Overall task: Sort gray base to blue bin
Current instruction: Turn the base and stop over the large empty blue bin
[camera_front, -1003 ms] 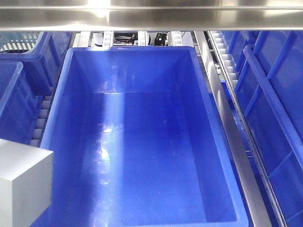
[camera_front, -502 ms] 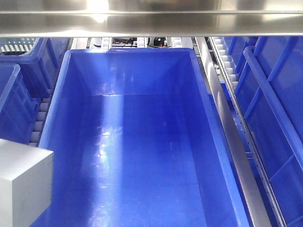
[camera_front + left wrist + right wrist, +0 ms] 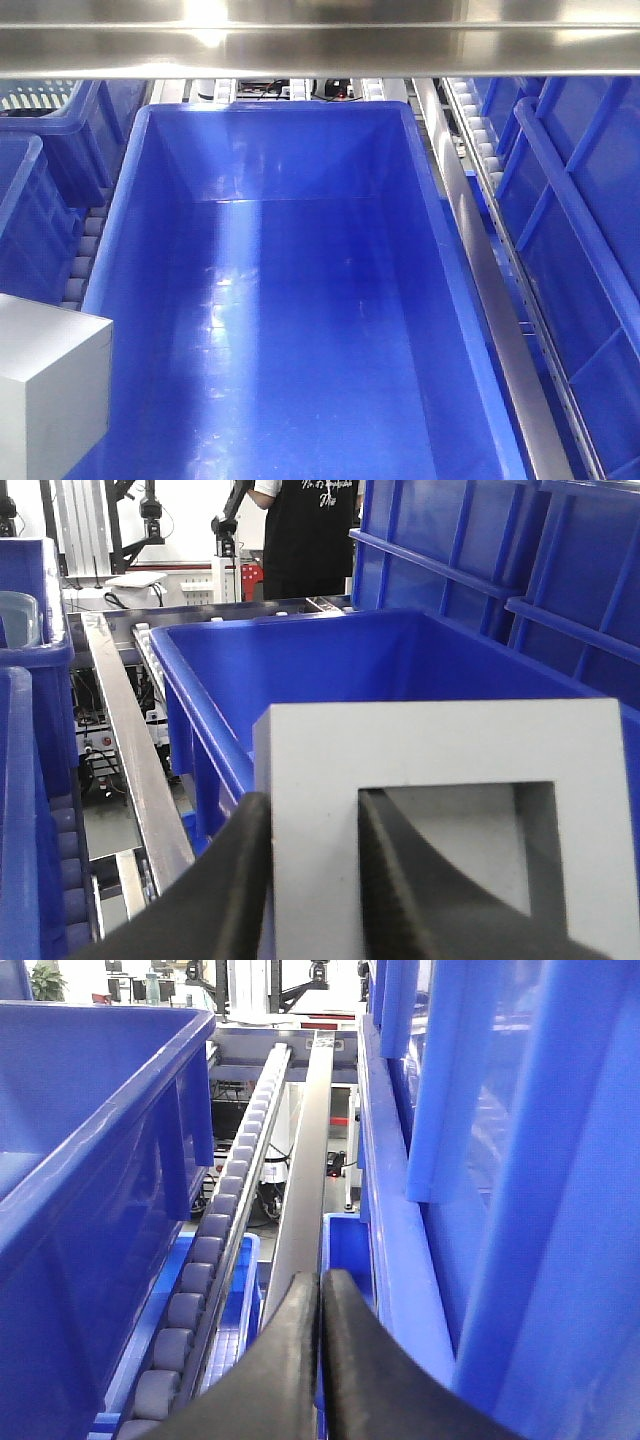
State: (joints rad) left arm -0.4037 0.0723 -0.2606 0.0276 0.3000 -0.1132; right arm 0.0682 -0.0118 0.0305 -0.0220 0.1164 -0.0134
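Left gripper (image 3: 312, 800) pinches gray base (image 3: 440, 770) wall, lower left, near blue bin (image 3: 118, 225) rim. Release here may clip rim. Right gripper (image 3: 320, 1282) together, empty.

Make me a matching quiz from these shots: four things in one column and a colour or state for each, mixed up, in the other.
Column one:
1. gray base
2. blue bin
3. left pincer
4. right pincer

Column two:
A. fingers pressed together, nothing between them
B. glossy, deep, open-topped
C. one finger inside a recess, one outside, clamping the wall between
D. matte, square recess facing the left wrist camera

Pairs: 1-D, 2-B, 3-C, 4-A
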